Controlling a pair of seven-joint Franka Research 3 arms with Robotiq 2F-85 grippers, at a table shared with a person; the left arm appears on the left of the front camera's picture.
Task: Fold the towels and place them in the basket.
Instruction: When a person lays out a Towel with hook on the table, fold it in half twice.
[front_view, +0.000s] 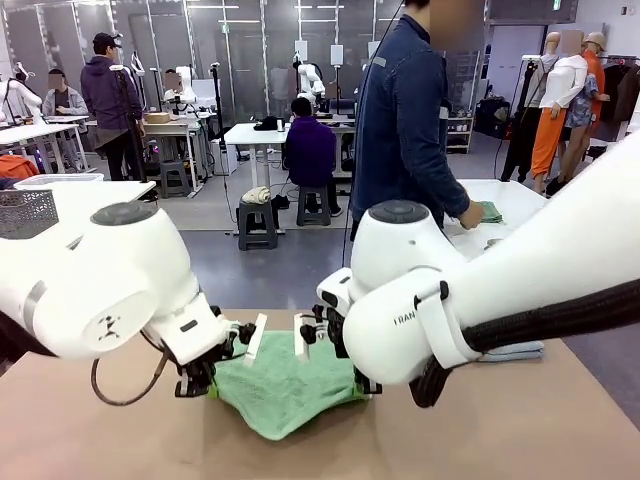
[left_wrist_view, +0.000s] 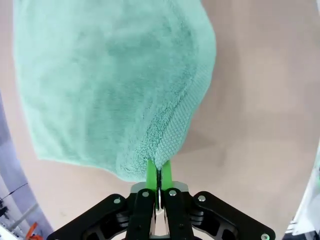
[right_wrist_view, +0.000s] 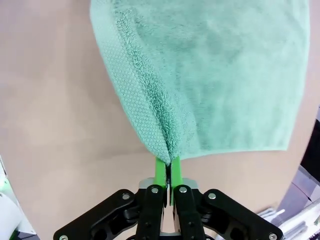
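Pinching both ends of one edge: left gripper (left_wrist_view: 159, 172) fully closed on one corner of the green towel (front_view: 285, 390), right gripper (right_wrist_view: 167, 167) closed the same way on the other, green pads pressed flat with cloth between. Held edge runs left-right between the arms; the rest of the cloth spreads from it away from the robot's side onto the table (front_view: 520, 430). Each arm is equally near its own corner. Judgement: the fold turns on carrying that edge across the towel's body. Blue-grey towel (front_view: 512, 351) lies under the right arm; basket (front_view: 25, 212) sits well apart, far left.
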